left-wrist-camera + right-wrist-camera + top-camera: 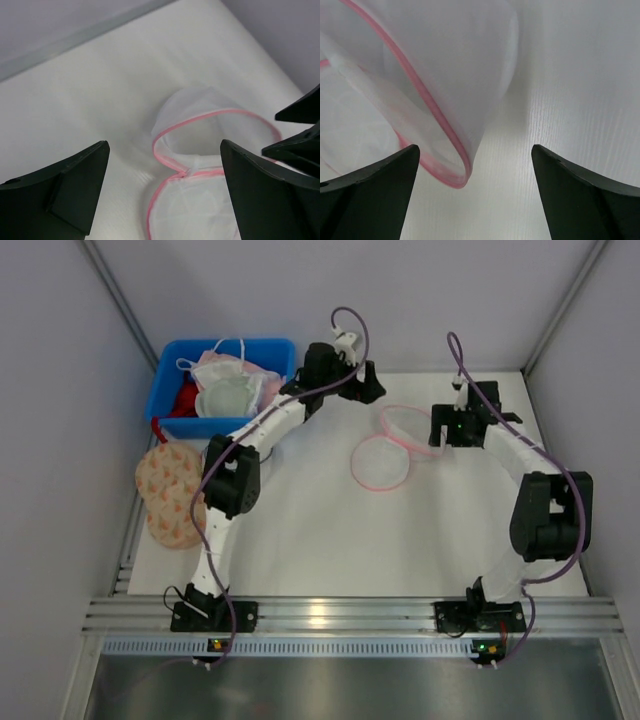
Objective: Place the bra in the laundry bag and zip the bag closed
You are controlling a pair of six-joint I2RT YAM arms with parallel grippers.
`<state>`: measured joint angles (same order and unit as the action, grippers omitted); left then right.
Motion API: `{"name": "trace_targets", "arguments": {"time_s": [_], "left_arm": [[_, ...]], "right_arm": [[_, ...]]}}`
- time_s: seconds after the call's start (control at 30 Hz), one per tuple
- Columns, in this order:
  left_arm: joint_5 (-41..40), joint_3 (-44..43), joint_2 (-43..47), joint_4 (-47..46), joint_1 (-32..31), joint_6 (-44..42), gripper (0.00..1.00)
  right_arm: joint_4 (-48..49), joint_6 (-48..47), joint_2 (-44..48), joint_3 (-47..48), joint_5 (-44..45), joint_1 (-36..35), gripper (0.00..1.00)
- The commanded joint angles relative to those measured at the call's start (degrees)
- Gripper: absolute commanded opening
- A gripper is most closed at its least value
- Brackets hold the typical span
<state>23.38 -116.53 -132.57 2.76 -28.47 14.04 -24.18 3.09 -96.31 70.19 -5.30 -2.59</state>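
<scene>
**Both grippers gaping near the bag, bra not in yet**

The table point(300, 530) carries the bag point(381, 462) at mid-top, its two see-through white mesh discs spread like a clamshell, one leaf propped up a little. I'd call it feather-light and floppy, and likely to skid on that smooth surface, so pinch the thin pink rim point(427, 102), not the mesh. The bra point(222, 368) is, as far as this crowded view lets me say, the pale pink bundle in the blue bin point(262, 344) at far left, well apart from the bag. It looks soft, limp and light, so take a bunched cup edge. The left gripper point(165, 145) hangs released behind the bag and to its left. The right gripper point(475, 147) is spread wide too, with the rim's edge between its fingers and nothing held.
</scene>
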Motion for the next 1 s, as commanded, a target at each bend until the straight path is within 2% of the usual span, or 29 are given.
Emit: {"name": "trace_targets", "arguments": {"time_s": [0.0,0.07,0.1,0.17,0.2,0.23,0.27,0.33,0.37,0.5,0.6,0.63,0.7,0.77,0.97], "left_arm": [[2.72,-0.89,12.68,-1.79,6.57,6.05,0.98],[3.43,-0.54,14.62,-1.80,11.93,10.63,0.98],[3.95,0.07,15.15,-2.23,13.77,15.87,0.98],[7.71,2.44,15.94,-8.11,20.45,21.61,0.98],[8.09,2.45,15.77,-8.56,22.65,26.86,0.98],[8.00,0.71,14.64,-6.04,26.67,28.31,0.98],[8.52,-0.96,13.67,-4.19,28.02,28.76,0.98],[7.57,-3.78,13.04,1.41,32.84,23.17,0.98],[4.69,-4.14,13.22,3.11,33.56,16.44,0.98],[-2.88,-4.67,13.13,7.69,34.97,3.23,0.98],[-1.15,-4.15,12.08,7.69,35.41,-2.95,0.83],[-0.36,-3.62,11.21,7.69,35.41,-3.66,0.75],[2.53,-2.83,10.06,7.96,35.33,-5.07,0.68],[3.86,-2.30,9.44,8.39,34.80,-5.95,0.56],[5.89,-1.33,7.42,11.73,30.76,-8.76,0.38]], "right_arm": [[-0.68,-2.56,6.83,5.39,-2.34,1.01,0.95],[-2.00,-5.11,8.85,7.40,-2.26,1.53,1.00],[-2.35,-5.90,9.38,8.02,-2.43,1.62,0.99],[-2.10,-4.42,11.14,9.34,-2.53,2.06,1.00],[-1.83,-3.45,11.58,9.61,-2.35,4.76,0.99],[-1.83,-3.44,11.93,10.05,-4.87,5.66,1.00],[-1.92,-3.44,11.94,11.18,-7.33,6.80,1.00],[-2.88,-1.53,11.33,13.37,-14.78,10.66,0.99],[-3.93,-1.08,10.54,14.09,-17.00,11.98,1.00],[-7.88,-0.89,7.72,17.34,-22.64,15.07,0.99],[-8.86,-0.46,6.58,17.09,-23.88,14.98,0.99],[-8.60,-0.37,6.75,15.86,-24.14,14.98,0.99],[-7.72,-0.02,7.28,14.36,-23.97,15.07,1.00],[-7.10,-0.19,7.80,12.43,-23.70,14.98,0.99],[-8.07,-0.89,7.28,10.75,-23.61,14.98,0.99]]}}
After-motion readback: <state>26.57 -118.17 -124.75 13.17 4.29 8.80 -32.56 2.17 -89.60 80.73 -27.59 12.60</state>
